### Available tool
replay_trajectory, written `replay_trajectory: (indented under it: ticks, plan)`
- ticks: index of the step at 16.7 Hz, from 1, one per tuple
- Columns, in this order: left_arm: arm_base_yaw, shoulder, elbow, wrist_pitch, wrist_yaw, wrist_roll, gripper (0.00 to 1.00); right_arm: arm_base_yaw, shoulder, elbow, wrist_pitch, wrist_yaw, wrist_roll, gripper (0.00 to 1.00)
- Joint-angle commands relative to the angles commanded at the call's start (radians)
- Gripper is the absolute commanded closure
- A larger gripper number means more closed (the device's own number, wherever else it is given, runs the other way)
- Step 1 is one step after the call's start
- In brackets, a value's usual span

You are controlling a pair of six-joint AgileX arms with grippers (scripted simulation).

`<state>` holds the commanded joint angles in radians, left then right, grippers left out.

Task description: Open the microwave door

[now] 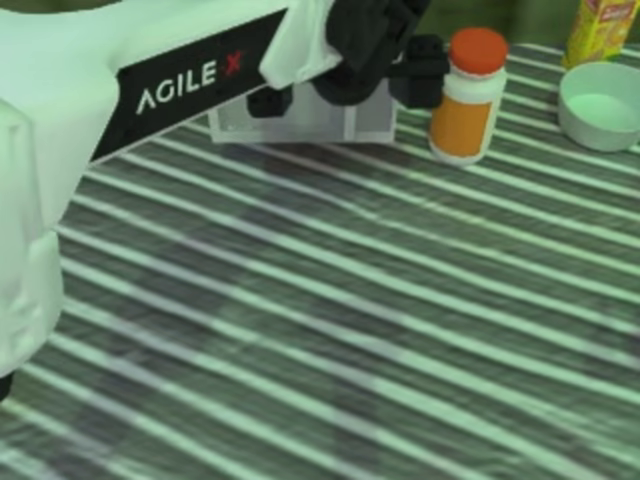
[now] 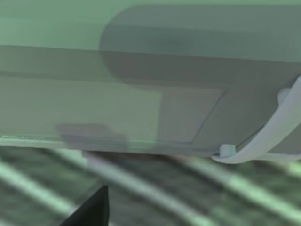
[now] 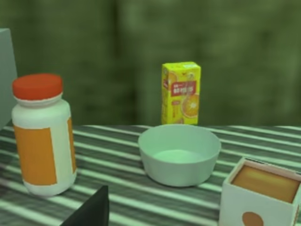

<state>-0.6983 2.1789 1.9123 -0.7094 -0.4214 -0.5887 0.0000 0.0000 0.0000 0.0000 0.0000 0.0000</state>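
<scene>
The microwave (image 1: 300,115) is seen at the table's far edge, left gripper (image 1: 385,50) against it; its grip cannot be told. An empty bowl (image 1: 600,105) stands beside a capped bottle (image 1: 467,95).

Bench (image 1: 330,330) wore a grey cloth with pale stripes. On it stood the microwave (image 1: 300,120) at the far edge, an orange-capped bottle (image 1: 467,95) just beside it, a pale bowl (image 1: 600,105) further right, a yellow juice carton (image 1: 598,28) behind that, and a white box (image 3: 263,193) near the bowl
</scene>
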Motion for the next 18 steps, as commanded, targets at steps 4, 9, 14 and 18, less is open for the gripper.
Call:
replay_trajectory:
  ticks: [4, 9, 14, 18]
  plan:
    - [0.008, 0.017, 0.011, 0.014, 0.005, 0.008, 0.0, 0.0, 0.0, 0.0, 0.0, 0.0, 0.0, 0.0]
    - [0.054, 0.187, 0.1, 0.102, 0.034, 0.05, 0.0, 0.0, 0.0, 0.0, 0.0, 0.0, 0.0, 0.0]
    - [0.065, 0.213, 0.115, 0.121, 0.04, 0.059, 0.0, 0.0, 0.0, 0.0, 0.0, 0.0, 0.0, 0.0]
    - [0.065, 0.213, 0.115, 0.121, 0.04, 0.059, 0.3, 0.0, 0.0, 0.0, 0.0, 0.0, 0.0, 0.0]
